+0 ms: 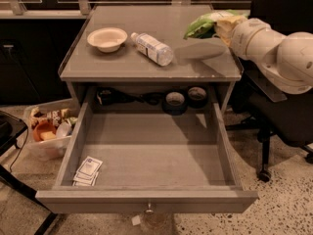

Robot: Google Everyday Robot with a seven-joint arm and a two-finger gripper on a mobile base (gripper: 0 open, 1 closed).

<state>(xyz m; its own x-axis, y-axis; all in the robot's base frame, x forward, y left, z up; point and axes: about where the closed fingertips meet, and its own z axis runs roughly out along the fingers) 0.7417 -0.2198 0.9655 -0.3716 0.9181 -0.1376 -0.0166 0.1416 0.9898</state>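
My gripper [222,26] is at the right side of the grey table top [146,18], shut on a green and yellow snack bag [204,25]. The bag hangs clear of the surface and casts a shadow below it. The fingers are mostly hidden behind the bag. A clear water bottle [152,48] lies on its side in the middle of the top. Left of it stands a cream bowl [107,37]. The white arm [279,53] reaches in from the right.
The drawer [146,199] below is pulled wide open, with white packets [87,171] in its front left corner. Two tape rolls [175,100] and cables sit behind it. A bin of clutter [49,131] is on the floor left, a black chair [286,126] right.
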